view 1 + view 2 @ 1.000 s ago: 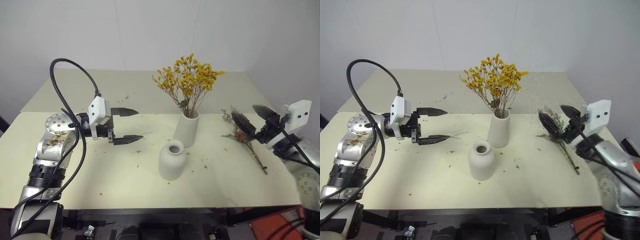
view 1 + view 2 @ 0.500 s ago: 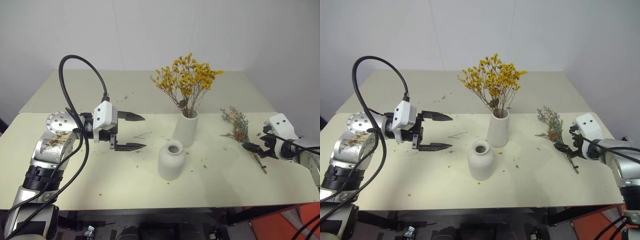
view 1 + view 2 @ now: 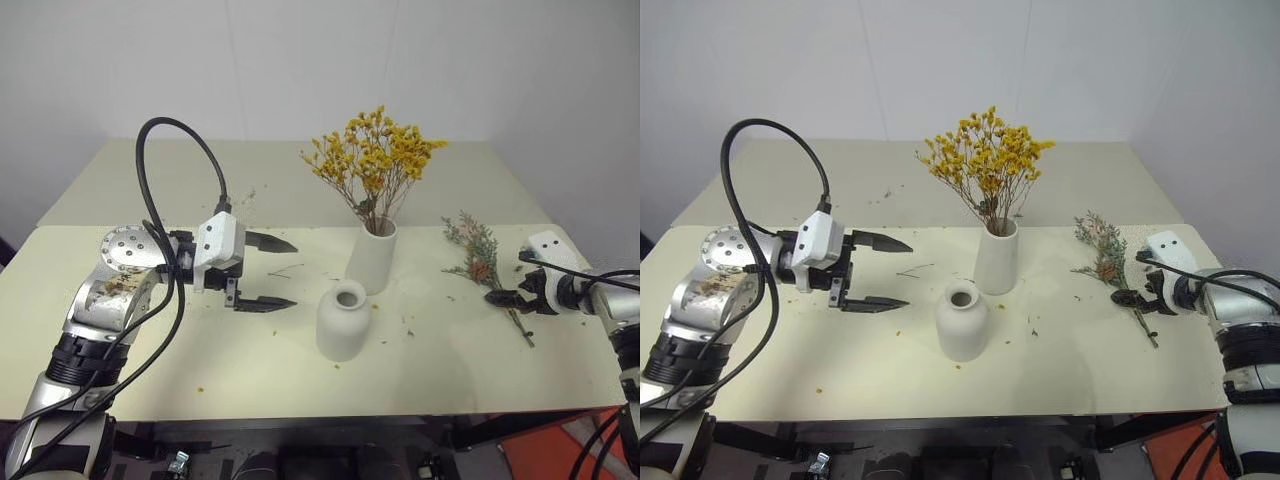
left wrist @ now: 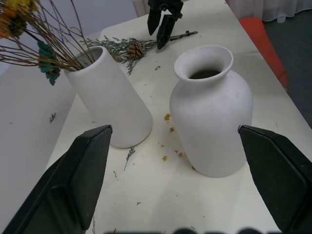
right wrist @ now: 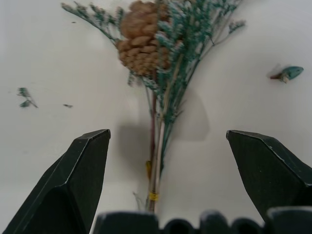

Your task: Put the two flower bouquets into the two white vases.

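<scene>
Right tool [image 5: 163, 146] stood wide, its black fingers either side of the grey-green dried bouquet's [image 3: 477, 255] thin brown stems on the cream bench [image 3: 450, 370]. Left tool [image 3: 275, 272] also wide, empty, with the short round-shouldered white vase [image 4: 212, 109] just ahead.

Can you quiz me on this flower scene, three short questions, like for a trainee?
1. True or false: the yellow bouquet stands in the tall vase.
2. Where is the grey-green bouquet? A in the round vase; B lying on the table; C lifted in the air.
3. Fill in: the right pincer straddles the stems with its fingers ____.

Key: 1 true. 2 B. 3 open.
</scene>
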Available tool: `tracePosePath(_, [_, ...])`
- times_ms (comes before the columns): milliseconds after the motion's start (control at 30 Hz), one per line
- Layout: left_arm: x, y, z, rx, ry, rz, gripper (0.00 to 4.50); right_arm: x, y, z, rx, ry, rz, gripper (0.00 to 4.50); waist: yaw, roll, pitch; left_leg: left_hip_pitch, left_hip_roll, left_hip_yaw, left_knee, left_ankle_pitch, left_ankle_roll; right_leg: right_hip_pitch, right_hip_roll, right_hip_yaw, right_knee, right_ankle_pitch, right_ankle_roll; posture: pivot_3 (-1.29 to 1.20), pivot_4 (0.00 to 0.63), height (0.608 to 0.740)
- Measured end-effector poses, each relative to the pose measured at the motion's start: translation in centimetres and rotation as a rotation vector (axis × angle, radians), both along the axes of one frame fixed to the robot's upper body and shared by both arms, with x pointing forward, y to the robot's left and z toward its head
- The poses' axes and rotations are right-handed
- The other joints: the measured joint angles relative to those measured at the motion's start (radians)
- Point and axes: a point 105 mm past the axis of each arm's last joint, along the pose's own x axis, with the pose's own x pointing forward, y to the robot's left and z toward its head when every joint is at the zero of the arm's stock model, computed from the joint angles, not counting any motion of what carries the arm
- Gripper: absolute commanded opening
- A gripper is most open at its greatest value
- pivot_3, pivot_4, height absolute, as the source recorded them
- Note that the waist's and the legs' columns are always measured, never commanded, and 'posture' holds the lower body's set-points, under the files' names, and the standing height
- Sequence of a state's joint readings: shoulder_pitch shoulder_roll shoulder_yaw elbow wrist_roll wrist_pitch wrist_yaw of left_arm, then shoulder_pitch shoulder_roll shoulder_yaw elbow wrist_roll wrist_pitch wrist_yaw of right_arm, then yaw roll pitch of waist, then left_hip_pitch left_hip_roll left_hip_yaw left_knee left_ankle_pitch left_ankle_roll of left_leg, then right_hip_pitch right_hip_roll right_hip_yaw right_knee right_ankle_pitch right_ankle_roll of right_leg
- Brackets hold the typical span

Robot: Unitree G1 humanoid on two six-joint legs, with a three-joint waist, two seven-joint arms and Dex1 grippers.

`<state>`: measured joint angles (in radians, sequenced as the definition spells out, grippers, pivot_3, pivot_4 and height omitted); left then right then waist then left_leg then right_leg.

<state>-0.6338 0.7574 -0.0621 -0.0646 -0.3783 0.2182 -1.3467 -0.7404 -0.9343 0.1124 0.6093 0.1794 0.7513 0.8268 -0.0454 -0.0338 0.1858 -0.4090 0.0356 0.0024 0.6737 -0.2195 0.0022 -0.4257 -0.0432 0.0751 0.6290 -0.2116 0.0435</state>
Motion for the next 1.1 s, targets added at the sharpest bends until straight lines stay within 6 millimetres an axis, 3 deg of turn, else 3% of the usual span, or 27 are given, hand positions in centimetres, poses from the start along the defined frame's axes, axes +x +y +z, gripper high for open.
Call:
tracePosePath(33, [0.0, 0.0, 0.0, 0.001, 0.000, 0.000, 4.50, 0.1, 0.0, -0.1, 0.011, 0.002, 0.001, 4.46, -0.001, 0.000, 0.000, 0.000, 0.000, 0.000, 0.000, 0.000, 0.000, 0.000, 0.000, 0.000, 0.000, 0.000, 0.000, 0.00, 0.150, 0.740])
tracePosePath(133, [0.0, 0.0, -0.1, 0.002, 0.002, 0.001, 4.50, 0.4, 0.0, -0.8, 0.042, 0.020, -0.001, 3.89, -0.001, 0.000, 0.000, 0.000, 0.000, 0.000, 0.000, 0.000, 0.000, 0.000, 0.000, 0.000, 0.000, 0.000, 0.000, 0.00, 0.150, 0.740])
tracePosePath(500, [0.0, 0.2, -0.4, 0.003, 0.009, 0.014, 4.50, 1.5, 0.3, -1.0, 0.029, 0.018, 0.019, 0.05, 0.000, 0.000, 0.000, 0.001, 0.000, 0.000, 0.000, 0.000, 0.000, 0.000, 0.000, 0.000, 0.000, 0.000, 0.000, 0.00, 0.150, 0.740])
tracePosePath(867, [0.4, 0.3, -0.2, 0.009, -0.019, 0.030, 4.50, 0.9, 0.0, -0.3, 0.000, -0.100, -0.012, 0.02, 0.003, 0.000, 0.000, 0.000, 0.000, 0.000, 0.000, 0.000, 0.000, 0.000, 0.000, 0.000, 0.001, 0.001, -0.001, 0.00, 0.150, 0.740])
tracePosePath(1100, [0.7, 0.4, -0.2, 0.010, -0.016, 0.024, 4.50, -1.6, 2.1, 4.6, 0.111, -0.402, -0.116, 0.02, 0.004, 0.001, 0.000, 0.000, 0.000, -0.001, 0.000, 0.000, 0.000, 0.000, 0.000, 0.000, 0.002, 0.000, 0.000, 0.00, 0.150, 0.740])
